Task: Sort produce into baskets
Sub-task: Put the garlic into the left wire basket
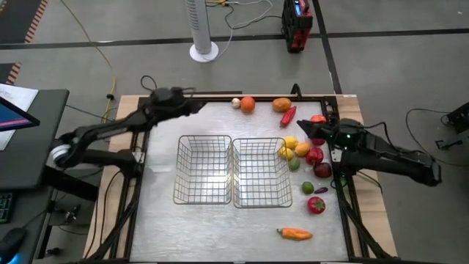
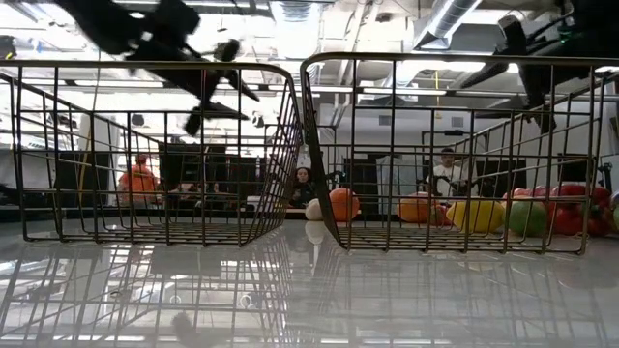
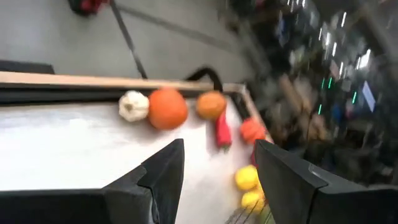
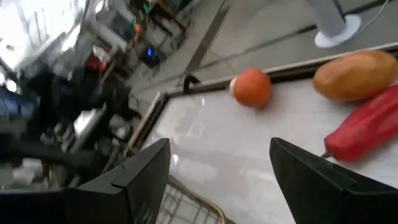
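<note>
A: Status of the grippers, please; I log from the remote console.

B: I see the left gripper point(image 1: 196, 105) over the far left part of the bench point(image 1: 161, 220), jaws apart, nothing between them; the right gripper point(image 1: 311, 130) hangs above the produce at the right side, jaws also apart and empty.

A: Baskets?

B: Two wire baskets side by side mid-bench, touching; left basket point(image 1: 203, 170) and right basket point(image 1: 259, 173), neither with any produce in it.

A: Produce positions?

B: At the far edge: a whitish bulb point(image 1: 236, 103) touching an orange round fruit point(image 1: 248, 104); near them an orange oval piece point(image 1: 281, 105) and a red pepper point(image 1: 288, 116). Just right of the right basket: yellow pieces point(image 1: 291, 143), an orange piece point(image 1: 302, 149), red pieces point(image 1: 315, 155), a green one point(image 1: 294, 164); nearer the front a green round piece point(image 1: 308, 187), a small purple bit point(image 1: 320, 191), a red round fruit point(image 1: 316, 205). An orange pepper point(image 1: 296, 234) lies alone at the front.

A: Anything else?

B: In the low view, people sit in the room behind the bench.
</note>
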Robot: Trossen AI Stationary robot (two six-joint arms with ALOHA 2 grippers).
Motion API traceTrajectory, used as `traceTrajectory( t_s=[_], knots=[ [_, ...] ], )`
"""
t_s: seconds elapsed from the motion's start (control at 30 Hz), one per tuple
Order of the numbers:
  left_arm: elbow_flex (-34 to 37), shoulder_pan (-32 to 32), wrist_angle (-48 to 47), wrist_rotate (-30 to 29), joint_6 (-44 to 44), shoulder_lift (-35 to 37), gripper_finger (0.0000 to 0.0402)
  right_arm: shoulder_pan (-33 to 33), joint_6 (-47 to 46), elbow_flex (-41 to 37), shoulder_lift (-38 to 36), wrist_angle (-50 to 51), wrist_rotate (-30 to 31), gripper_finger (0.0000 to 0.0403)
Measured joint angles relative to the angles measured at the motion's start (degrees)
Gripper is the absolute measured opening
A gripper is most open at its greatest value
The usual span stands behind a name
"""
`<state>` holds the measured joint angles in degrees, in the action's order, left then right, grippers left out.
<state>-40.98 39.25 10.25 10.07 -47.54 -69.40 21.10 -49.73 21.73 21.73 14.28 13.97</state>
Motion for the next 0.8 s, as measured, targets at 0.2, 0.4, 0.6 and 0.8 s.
traceTrajectory(
  t_s=[0.2, 0.4, 0.6, 0.8],
  knots=[
    [-13.27, 1.59, -6.78, 6.90, 6.58, -14.00, 0.0183, 2.74, 2.70, 1.03, 3.52, -0.44, -6.61, 0.0302],
    [-28.62, 0.24, -19.39, 6.37, 13.06, -25.23, 0.0183, 2.52, 6.51, 1.06, 5.01, -1.30, -10.23, 0.0302],
    [-42.03, -1.05, -30.08, 3.43, 22.04, -34.97, 0.0183, 2.54, 7.97, 1.06, 5.01, -1.46, -10.11, 0.0302],
    [-48.92, -1.10, -35.34, -0.96, 32.26, -41.65, 0.0183, 2.93, 7.97, 1.06, 5.00, -1.54, -9.49, 0.0302]
  ],
)
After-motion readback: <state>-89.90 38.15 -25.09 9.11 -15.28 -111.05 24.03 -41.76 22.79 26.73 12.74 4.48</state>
